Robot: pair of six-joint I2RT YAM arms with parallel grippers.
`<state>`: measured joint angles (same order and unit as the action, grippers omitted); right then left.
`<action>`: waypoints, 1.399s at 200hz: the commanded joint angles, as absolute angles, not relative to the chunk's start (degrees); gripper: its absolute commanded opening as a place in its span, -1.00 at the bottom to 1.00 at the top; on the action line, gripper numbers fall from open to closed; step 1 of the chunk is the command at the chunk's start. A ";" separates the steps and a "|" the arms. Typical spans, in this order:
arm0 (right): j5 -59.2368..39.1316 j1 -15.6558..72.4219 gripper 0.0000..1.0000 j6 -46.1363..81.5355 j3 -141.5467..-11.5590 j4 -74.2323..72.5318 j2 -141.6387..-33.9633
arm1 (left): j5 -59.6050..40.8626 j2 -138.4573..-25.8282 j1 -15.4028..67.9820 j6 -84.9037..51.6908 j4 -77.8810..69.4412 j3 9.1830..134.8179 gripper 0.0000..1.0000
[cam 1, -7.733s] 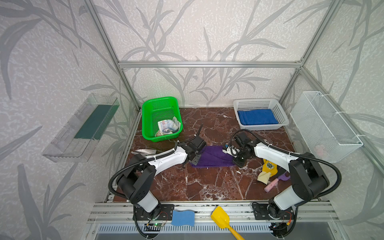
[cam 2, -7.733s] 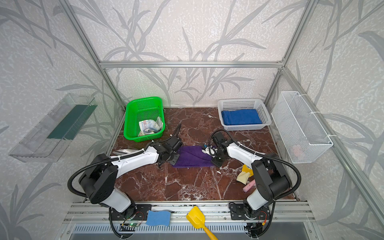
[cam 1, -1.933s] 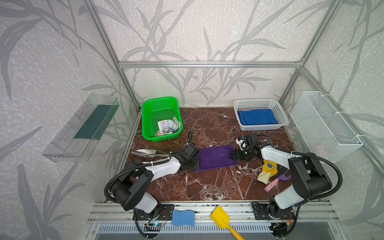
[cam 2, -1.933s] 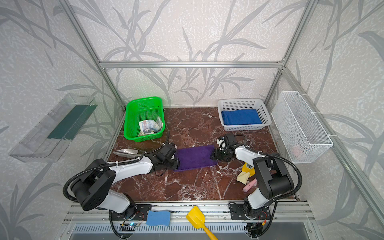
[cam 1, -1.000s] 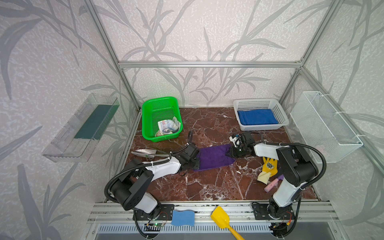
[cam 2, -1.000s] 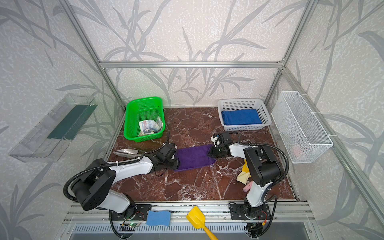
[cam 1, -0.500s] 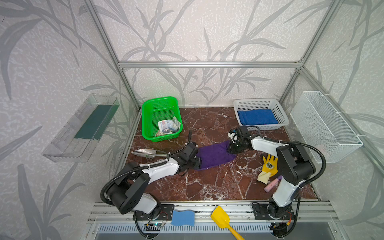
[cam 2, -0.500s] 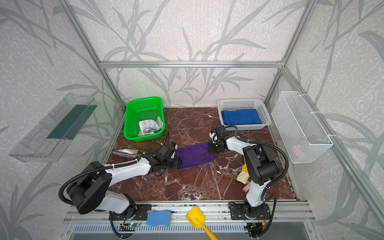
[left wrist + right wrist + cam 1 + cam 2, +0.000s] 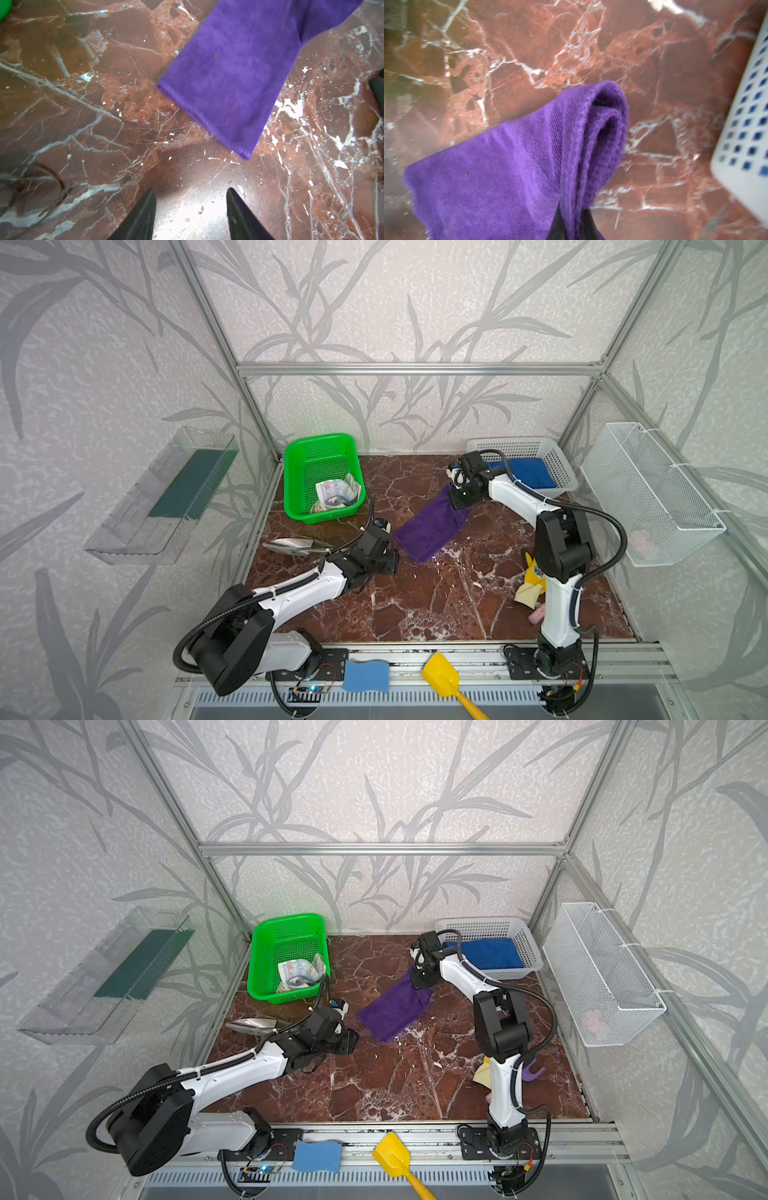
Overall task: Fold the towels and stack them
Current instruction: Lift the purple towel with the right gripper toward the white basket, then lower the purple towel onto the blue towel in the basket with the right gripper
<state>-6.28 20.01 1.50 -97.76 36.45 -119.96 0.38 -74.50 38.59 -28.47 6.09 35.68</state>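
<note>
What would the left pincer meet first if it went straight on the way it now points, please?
Probably the near hem of the purple towel; only bare marble lies between it and the left pincer, though the pincer's height is unclear.

I have the left basket (image 9: 320, 452) at the back left of the table (image 9: 436, 605) with the first towel (image 9: 336, 493) in it. The right basket (image 9: 515, 445) at the back right holds the second towel (image 9: 528, 472). Between them the third towel (image 9: 428, 526) lies on the table, with my right gripper (image 9: 457, 502) at its far end and my left gripper (image 9: 392, 563) just before its near end.
</note>
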 commanded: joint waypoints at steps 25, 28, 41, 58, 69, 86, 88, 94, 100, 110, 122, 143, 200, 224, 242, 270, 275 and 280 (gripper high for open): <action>-0.48 17.72 -1.00 -3.16 -111.30 46.39 -126.07 | 3.77 -71.40 38.43 -28.55 8.20 34.30 0.11; -0.25 17.61 -1.00 -3.36 -111.99 46.67 -126.39 | 3.92 -71.22 38.41 -28.54 8.25 34.21 0.11; 0.68 17.03 -1.00 -4.00 -115.15 48.14 -127.37 | 4.79 -70.45 38.41 -28.65 8.11 33.78 0.11; 1.62 16.23 -1.00 -4.81 -118.94 49.80 -128.38 | 5.69 -69.33 38.46 -28.82 7.37 32.93 0.12; 1.76 15.77 -1.00 -5.41 -120.85 50.34 -128.81 | 5.92 -68.55 38.41 -28.91 6.72 32.32 0.13; 2.46 15.34 -1.00 -6.30 -123.45 50.39 -129.13 | 6.30 -67.39 38.45 -29.05 6.60 31.74 0.13; 2.62 15.28 -1.00 -6.39 -123.76 50.41 -129.16 | 6.32 -67.27 38.42 -29.08 6.59 31.67 0.13; 3.26 15.25 -1.00 -6.74 -124.62 50.51 -129.33 | 6.39 -66.95 38.43 -29.14 6.65 31.43 0.13; 4.04 15.20 -1.00 -7.26 -125.78 50.77 -129.54 | 6.56 -66.66 38.42 -29.22 6.66 31.30 0.13; 4.72 15.13 -1.00 -7.80 -127.93 51.55 -130.14 | 6.74 -66.32 38.41 -29.35 6.85 31.20 0.13; 4.92 14.86 -1.00 -8.09 -130.68 52.84 -131.07 | 6.92 -66.02 38.41 -29.52 7.19 31.03 0.13; 5.35 14.33 -1.00 -8.42 -135.30 54.96 -132.81 | 6.94 -65.83 38.41 -29.47 7.44 31.03 0.13; 8.23 11.99 -1.00 -9.00 -144.36 59.66 -135.11 | 7.19 -65.48 38.41 -29.52 7.96 30.86 0.13; 8.75 10.41 -1.00 -9.17 -145.06 60.20 -134.77 | 7.29 -65.74 38.41 -29.51 7.66 30.82 0.13; 8.88 9.13 -1.00 -9.31 -145.02 60.26 -134.48 | 7.12 -66.06 38.41 -29.51 7.63 30.98 0.13; 9.32 7.51 -1.00 -9.88 -145.01 60.21 -134.27 | 7.03 -66.44 38.41 -29.47 7.95 31.27 0.13; 9.38 7.20 -1.00 -9.97 -144.94 60.19 -134.26 | 7.03 -66.51 38.41 -29.49 8.00 31.29 0.13; 9.43 6.89 -1.00 -10.24 -144.93 60.06 -134.28 | 7.03 -66.53 38.41 -29.53 8.07 31.29 0.13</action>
<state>7.77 8.08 -8.97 -143.52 59.07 -134.50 5.96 -66.83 38.57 -28.67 7.14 31.75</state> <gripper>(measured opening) 0.071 0.566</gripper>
